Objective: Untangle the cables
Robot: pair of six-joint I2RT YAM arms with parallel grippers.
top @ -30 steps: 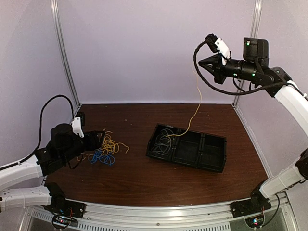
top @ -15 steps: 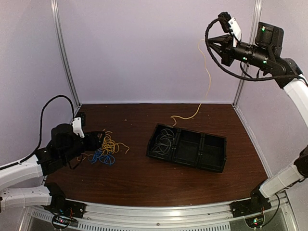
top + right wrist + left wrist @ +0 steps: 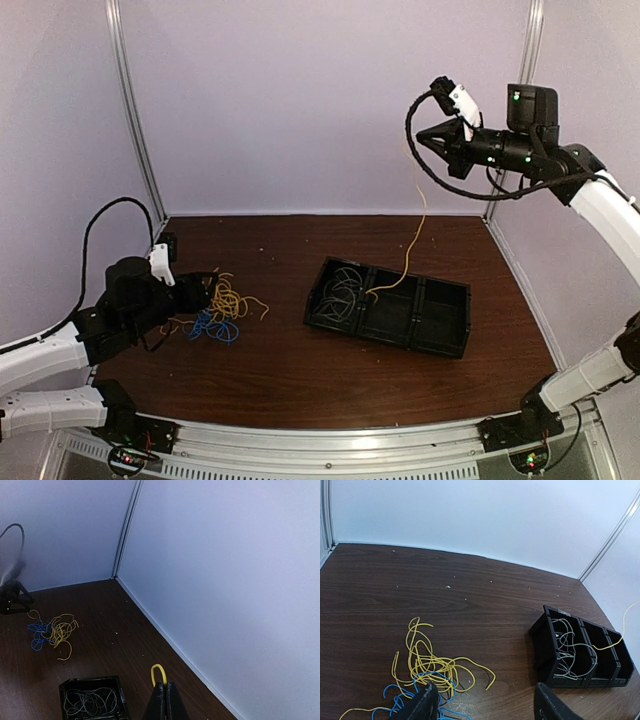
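A tangle of yellow cables [image 3: 228, 297] and blue cables [image 3: 212, 325] lies on the table at the left. My left gripper [image 3: 200, 292] sits low beside it, open and empty; in the left wrist view its fingers [image 3: 425, 702] straddle the near edge of the yellow cables [image 3: 427, 662] and blue cables [image 3: 400, 695]. High at the right, my right gripper [image 3: 420, 137] is shut on a single yellow cable [image 3: 408, 255], which hangs down into the black tray [image 3: 400, 345]. A short yellow loop [image 3: 158, 672] sticks out past the right gripper [image 3: 165, 685]. Pale grey cables [image 3: 345, 288] fill the tray's left compartment.
The black tray [image 3: 542, 650] has three compartments and stands right of centre on the dark wood table. Pale walls close the back and both sides, with metal corner posts [image 3: 128, 110]. A thick black arm cable [image 3: 95, 225] loops over the left arm.
My right gripper rose up and right, then dropped back down and left. The hanging yellow cable's lower end swung out behind the tray and now rests in the tray again. The left arm stayed still.
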